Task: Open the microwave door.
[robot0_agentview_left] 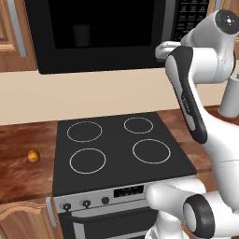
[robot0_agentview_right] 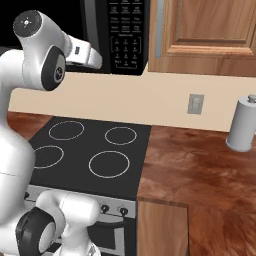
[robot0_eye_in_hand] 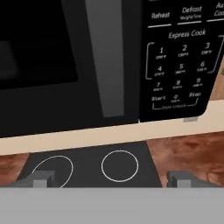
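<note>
gripper [robot0_eye_in_hand: 112, 180]: fingertips seen wide apart at the bottom of the hand view, jaws released, nothing held | microwave door [robot0_eye_in_hand: 57, 65]: closed, upper left of the hand view; grey bar handle [robot0_eye_in_hand: 105, 57] seen upright at centre top | keypad [robot0_eye_in_hand: 179, 65]: upper right | stove [robot0_agentview_left: 121, 149]: below the microwave [robot0_agentview_left: 98, 32]

Base cams look fwd/down from behind-left & behind-right, sharing stove [robot0_agentview_left: 121, 151]; hand cam close on microwave [robot0_eye_in_hand: 109, 61].
</note>
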### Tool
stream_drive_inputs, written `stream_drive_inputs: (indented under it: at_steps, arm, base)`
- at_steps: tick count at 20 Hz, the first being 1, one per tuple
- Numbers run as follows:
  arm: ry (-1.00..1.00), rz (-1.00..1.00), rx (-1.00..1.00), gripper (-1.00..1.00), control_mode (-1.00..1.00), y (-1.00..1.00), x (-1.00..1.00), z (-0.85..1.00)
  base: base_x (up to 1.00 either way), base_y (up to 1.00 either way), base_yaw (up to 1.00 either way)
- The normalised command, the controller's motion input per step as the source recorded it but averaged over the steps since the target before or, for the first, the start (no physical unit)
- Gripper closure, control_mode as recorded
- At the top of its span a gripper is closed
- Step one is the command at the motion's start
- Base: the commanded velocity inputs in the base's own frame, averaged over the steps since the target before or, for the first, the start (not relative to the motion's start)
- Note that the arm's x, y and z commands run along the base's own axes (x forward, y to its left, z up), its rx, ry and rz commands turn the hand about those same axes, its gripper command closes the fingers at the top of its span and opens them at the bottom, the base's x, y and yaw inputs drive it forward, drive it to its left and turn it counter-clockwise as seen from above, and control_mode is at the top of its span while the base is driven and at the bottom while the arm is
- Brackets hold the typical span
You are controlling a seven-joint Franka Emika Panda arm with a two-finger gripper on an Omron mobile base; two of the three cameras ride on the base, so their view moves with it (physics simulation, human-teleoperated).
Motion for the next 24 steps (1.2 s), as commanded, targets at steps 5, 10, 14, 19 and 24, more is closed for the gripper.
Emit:
stream_drive_inputs:
  at_steps: [5,10,14,19,24]
  arm:
    - [-0.15,-0.02,0.1,-1.0,-1.0,-0.03,0.29,0.34]
    - [-0.15,0.0,0.1,-1.0,-1.0,-0.03,0.48,0.01]
    - [-0.15,0.0,0.02,-1.0,-1.0,0.0,0.54,-0.02]
    - [-0.14,0.0,0.0,-1.0,-1.0,0.0,0.56,-0.07]
    - [-0.06,0.0,0.0,-1.0,-1.0,0.0,0.56,-0.16]
  base:
    - [0.0,0.0,0.0]
    - [0.0,0.0,0.0]
    - [0.0,0.0,0.0]
    - [0.0,0.0,0.0]
    - [0.0,0.0,0.0]
